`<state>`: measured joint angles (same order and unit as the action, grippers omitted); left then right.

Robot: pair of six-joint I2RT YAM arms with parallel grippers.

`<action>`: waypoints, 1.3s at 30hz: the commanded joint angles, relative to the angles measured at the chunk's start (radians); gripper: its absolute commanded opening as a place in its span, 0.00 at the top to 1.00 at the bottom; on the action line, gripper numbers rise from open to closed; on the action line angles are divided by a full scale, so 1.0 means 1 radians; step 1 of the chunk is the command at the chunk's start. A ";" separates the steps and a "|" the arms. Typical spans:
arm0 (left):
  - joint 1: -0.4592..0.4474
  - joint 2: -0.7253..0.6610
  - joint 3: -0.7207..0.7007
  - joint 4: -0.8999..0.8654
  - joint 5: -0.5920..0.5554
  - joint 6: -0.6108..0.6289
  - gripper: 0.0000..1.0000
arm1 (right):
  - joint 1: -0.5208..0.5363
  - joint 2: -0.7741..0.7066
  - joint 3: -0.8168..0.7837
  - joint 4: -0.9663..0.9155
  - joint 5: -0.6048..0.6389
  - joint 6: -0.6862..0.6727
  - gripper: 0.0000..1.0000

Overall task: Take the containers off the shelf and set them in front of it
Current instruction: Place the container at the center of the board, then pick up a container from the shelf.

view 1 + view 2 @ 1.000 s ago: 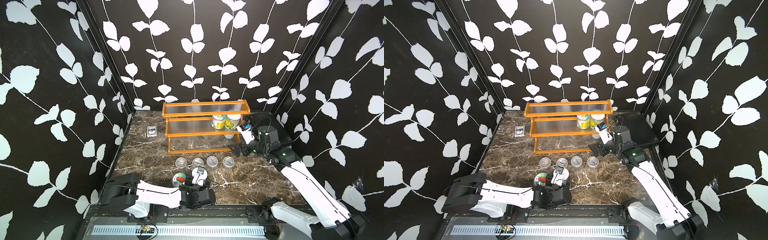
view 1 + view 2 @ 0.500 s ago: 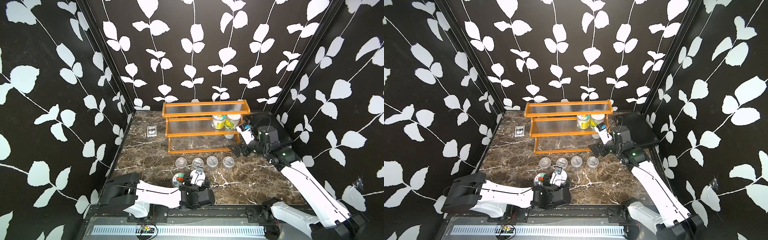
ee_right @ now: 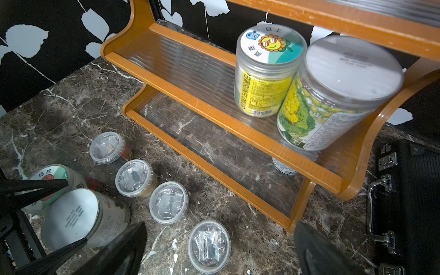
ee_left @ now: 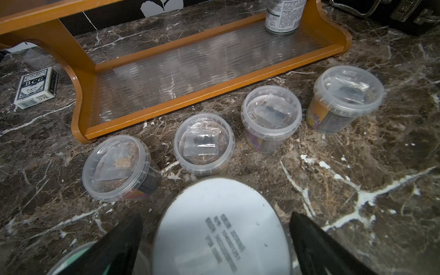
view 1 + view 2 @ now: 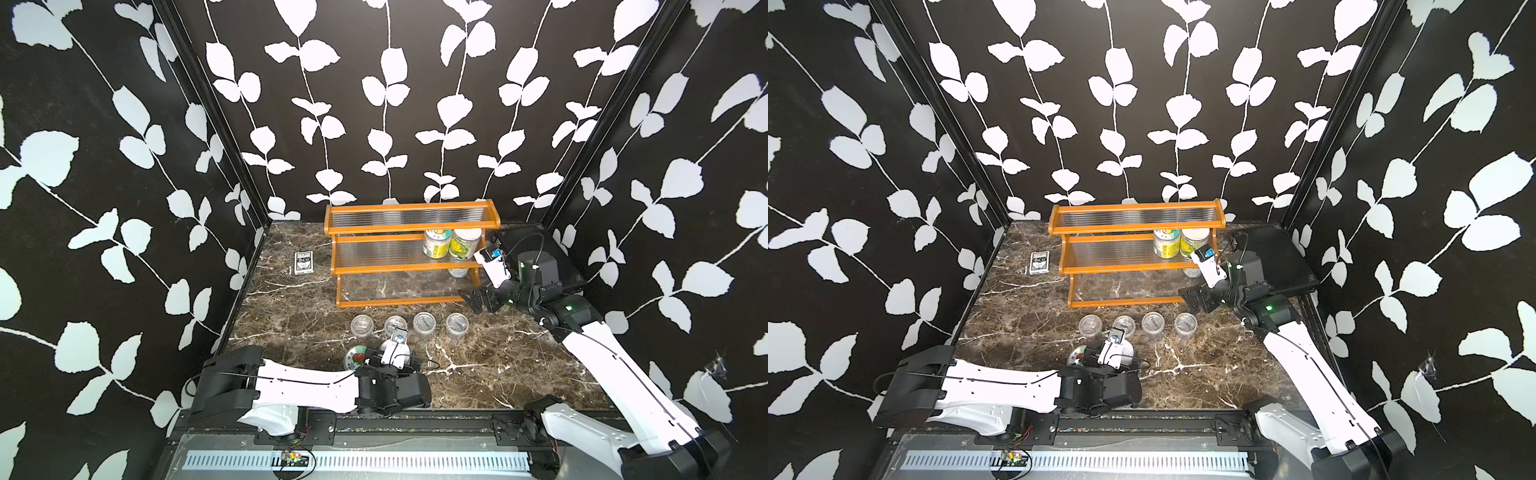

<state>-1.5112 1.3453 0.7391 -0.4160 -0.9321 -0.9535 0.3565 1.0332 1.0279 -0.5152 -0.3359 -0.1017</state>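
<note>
at lower centre of a top view, left gripper (image 5: 397, 358) is straddling white-lid jar (image 4: 221, 228), jaws wide, risking a finger tipping it on retreat.

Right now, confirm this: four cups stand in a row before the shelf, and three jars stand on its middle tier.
Wrong: only two jars stand on the middle tier, the sunflower jar and the white-lid jar, as the right wrist view shows. The rest is right.
</note>
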 commanded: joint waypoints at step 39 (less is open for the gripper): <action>0.654 0.060 0.344 0.431 0.764 0.843 0.01 | 0.119 0.182 0.023 0.398 0.174 0.323 0.00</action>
<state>-0.8955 1.4803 1.0969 0.0132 -0.2638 -0.1215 0.4301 1.1744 1.0279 -0.2344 -0.2646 0.1623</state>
